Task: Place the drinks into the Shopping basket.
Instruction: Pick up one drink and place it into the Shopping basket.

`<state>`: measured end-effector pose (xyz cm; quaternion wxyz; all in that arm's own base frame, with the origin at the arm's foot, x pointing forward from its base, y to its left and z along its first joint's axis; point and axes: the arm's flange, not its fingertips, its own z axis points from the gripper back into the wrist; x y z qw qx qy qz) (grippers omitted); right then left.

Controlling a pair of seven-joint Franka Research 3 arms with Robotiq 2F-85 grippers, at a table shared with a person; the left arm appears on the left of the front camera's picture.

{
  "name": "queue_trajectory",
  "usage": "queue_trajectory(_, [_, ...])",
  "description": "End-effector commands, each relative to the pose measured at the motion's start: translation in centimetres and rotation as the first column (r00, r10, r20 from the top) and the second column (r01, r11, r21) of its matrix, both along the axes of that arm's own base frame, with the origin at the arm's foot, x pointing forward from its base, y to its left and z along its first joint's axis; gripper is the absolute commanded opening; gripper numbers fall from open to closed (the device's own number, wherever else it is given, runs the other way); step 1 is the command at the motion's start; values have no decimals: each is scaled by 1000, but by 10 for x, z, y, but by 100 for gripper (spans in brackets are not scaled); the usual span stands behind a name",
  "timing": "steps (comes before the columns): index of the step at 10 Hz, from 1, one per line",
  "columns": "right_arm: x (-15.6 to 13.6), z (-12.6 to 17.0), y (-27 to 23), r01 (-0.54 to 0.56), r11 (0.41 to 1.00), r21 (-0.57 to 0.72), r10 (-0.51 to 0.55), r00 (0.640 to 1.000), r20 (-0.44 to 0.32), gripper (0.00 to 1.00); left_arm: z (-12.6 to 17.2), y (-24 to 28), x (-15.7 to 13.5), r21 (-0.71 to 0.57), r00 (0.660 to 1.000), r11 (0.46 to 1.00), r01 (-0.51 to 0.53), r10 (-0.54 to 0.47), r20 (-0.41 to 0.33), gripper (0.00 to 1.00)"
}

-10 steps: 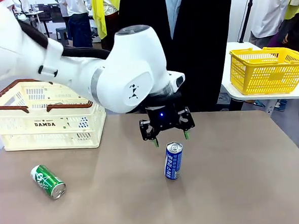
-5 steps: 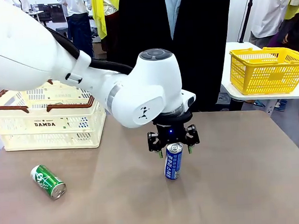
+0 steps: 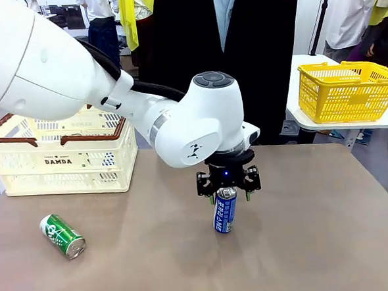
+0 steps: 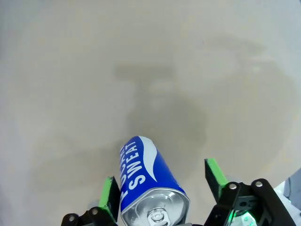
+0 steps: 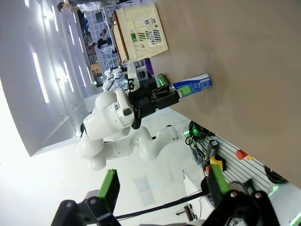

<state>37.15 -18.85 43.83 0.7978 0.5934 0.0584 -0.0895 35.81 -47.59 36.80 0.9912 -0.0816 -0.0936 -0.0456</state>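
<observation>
Right over the middle of the tabletop, the left gripper pointed straight down. Its jaws were apart, one green pad on each side of the blue can's silver top. So it straddled the can but wasn't clamped on it.

In the left wrist view the can sat off-centre in the left gripper. One pad was just beside the can wall, maybe touching, I couldn't tell. The other had a clear gap. The can stood upright, so its long axis ran in line with the fingers, which looked like a fine setup for a squeeze across the body. My guess is that closing would nudge it sideways a bit first.

The green can lay on its side near the front left. The Shopping basket stood at the back left, well apart from the blue can. Neither drink was in it.

The right gripper was well away from both cans, jaws apart and holding nothing, so the left arm was clearly the nearer one.
</observation>
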Motion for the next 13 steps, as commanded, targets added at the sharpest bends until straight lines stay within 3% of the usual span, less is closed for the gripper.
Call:
queue_trajectory(1, [-2,4,-1,-10,1000,-6,10,1000,-16,100,1,-6,-2,51,1000,998,-30,30,0,0])
queue_trajectory(5, [-2,4,-1,-10,1000,-6,10,1000,-16,100,-2,-2,-1,87,999,995,-50,49,22,0])
queue_trajectory(8, [-2,4,-1,-10,1000,-6,10,1000,-16,100,8,6,-2,90,1000,996,-29,30,-10,0])
queue_trajectory(9, [-2,4,-1,-10,1000,-6,10,1000,-16,100,37,21,-3,78,1000,997,6,-5,-13,0])
queue_trajectory(10, [-2,4,-1,-10,1000,-6,10,1000,-16,100,86,46,0,47,999,998,31,-32,18,0])
queue_trajectory(12, [-2,4,-1,-10,1000,-6,10,1000,-16,100,199,122,20,46,993,998,46,-50,104,0])
queue_trajectory(13, [-2,4,-1,-10,1000,-6,10,1000,-16,100,241,165,39,54,979,998,-30,19,202,0])
